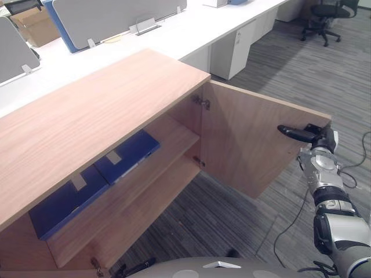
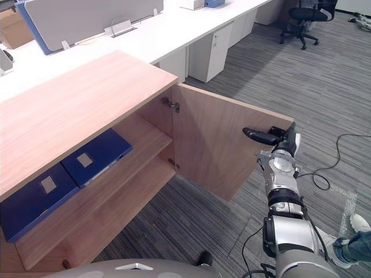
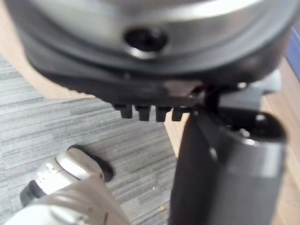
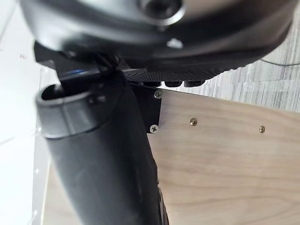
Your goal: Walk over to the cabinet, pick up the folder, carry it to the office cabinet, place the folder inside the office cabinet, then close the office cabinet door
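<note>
2 folders [image 1: 126, 155] lie shelved, well apart from right hand [image 1: 316, 136].

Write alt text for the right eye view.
The right robot hand is at the outer edge of the open door of a wooden cabinet. Two blue folders lie flat, side by side, on its upper shelf. Grey carpet surrounds it, with white desks behind.
</note>
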Available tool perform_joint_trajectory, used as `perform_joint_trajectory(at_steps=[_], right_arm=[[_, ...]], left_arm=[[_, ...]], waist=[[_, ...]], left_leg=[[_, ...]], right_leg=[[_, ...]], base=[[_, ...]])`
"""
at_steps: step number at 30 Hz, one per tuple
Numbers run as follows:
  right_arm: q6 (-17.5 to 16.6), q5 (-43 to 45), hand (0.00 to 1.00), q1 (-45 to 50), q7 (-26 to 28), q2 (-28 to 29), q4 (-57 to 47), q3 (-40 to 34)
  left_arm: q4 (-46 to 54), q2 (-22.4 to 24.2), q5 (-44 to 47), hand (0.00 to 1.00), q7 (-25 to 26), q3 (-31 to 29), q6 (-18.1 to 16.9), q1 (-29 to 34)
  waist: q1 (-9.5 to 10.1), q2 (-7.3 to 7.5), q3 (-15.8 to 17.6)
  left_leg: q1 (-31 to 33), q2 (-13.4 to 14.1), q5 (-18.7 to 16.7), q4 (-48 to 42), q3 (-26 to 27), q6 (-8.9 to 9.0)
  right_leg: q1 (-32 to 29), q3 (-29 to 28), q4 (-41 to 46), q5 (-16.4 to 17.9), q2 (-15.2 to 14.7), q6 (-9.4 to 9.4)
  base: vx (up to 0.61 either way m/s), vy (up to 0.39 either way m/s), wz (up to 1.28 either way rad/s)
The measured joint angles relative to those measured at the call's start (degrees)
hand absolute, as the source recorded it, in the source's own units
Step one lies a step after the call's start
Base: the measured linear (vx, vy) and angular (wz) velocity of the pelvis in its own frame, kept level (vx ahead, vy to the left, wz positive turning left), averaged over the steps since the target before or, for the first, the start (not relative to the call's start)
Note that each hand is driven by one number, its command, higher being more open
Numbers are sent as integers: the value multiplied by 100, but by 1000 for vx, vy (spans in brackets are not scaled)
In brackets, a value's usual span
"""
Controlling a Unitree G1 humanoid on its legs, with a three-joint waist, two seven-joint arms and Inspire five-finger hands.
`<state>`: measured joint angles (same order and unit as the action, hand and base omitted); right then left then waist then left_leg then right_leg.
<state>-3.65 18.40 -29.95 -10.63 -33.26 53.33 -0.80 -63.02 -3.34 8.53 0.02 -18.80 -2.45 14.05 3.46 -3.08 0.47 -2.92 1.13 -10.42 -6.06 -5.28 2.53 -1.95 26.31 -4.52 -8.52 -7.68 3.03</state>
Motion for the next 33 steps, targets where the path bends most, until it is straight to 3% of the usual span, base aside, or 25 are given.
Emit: perform_joint_trajectory(at_steps=[2,3,4,5,7,12,16,19,25,33], right_arm=[[55,-11,100,373,332,-690,-528,1130],[61,-16,100,736,766,-1252,-1108,1674],[62,-2,100,1094,1147,-1690,-1727,2016],[63,10,100,1272,1382,-1841,-2037,2101],[80,80,100,1754,2353,-2152,-2905,2474],[308,542,100,2407,3914,-2133,-4193,3630],[345,790,100,2488,4709,-1724,-4796,4240],[361,1127,100,2529,4962,-1637,-5008,4320],[434,1234,100,2529,4780,-1422,-4903,4277],[430,1113,100,2639,4625,-452,-4396,4243]], left_arm=[[0,-4,-10,100,-43,0,2,1],[0,-22,-9,100,-98,-1,2,2],[-4,-69,-15,100,-157,-2,1,12],[-8,-100,-30,100,-197,-3,2,38],[-3,-245,-250,100,-397,-10,-8,39],[1,-293,-471,100,-673,-12,-82,-64],[1,-287,-474,100,-775,-16,-99,-77],[-1,-289,-492,100,-779,-96,-111,-57],[-14,-375,-493,100,-770,-244,-111,-47],[-55,-306,-490,100,-767,-233,-113,-93]], waist=[[-61,-20,7],[-76,-30,7],[-96,-28,7],[-115,-24,5],[-296,14,-10],[-244,31,-39],[-129,52,-84],[53,103,-165],[113,409,-272],[210,334,-217]], left_leg=[[39,56,-39,-23,24,60],[57,110,-49,-48,78,73],[54,202,-77,-71,160,118],[49,256,-83,-85,199,130],[41,406,-95,-95,248,203],[46,589,-19,-62,354,318],[33,629,47,68,349,353],[22,590,62,133,350,345],[11,529,63,146,399,331],[-65,440,68,132,377,304]], right_leg=[[-39,-12,0,28,52,-4],[-77,-60,0,44,115,-28],[-97,-121,0,67,213,-60],[-101,-145,1,81,265,-81],[-123,-161,1,141,433,-166],[-172,-231,1,222,644,-292],[-177,-175,2,218,669,-351],[-173,-147,2,187,622,-373],[-174,-187,1,115,529,-321],[-105,-216,0,71,470,-307]], base=[[-52,-46,-10],[-17,-58,-30],[-2,-66,-34],[21,-85,-31],[28,-102,-20],[14,-52,-8],[25,50,11],[14,143,10],[-7,126,-1],[-20,91,-2]])
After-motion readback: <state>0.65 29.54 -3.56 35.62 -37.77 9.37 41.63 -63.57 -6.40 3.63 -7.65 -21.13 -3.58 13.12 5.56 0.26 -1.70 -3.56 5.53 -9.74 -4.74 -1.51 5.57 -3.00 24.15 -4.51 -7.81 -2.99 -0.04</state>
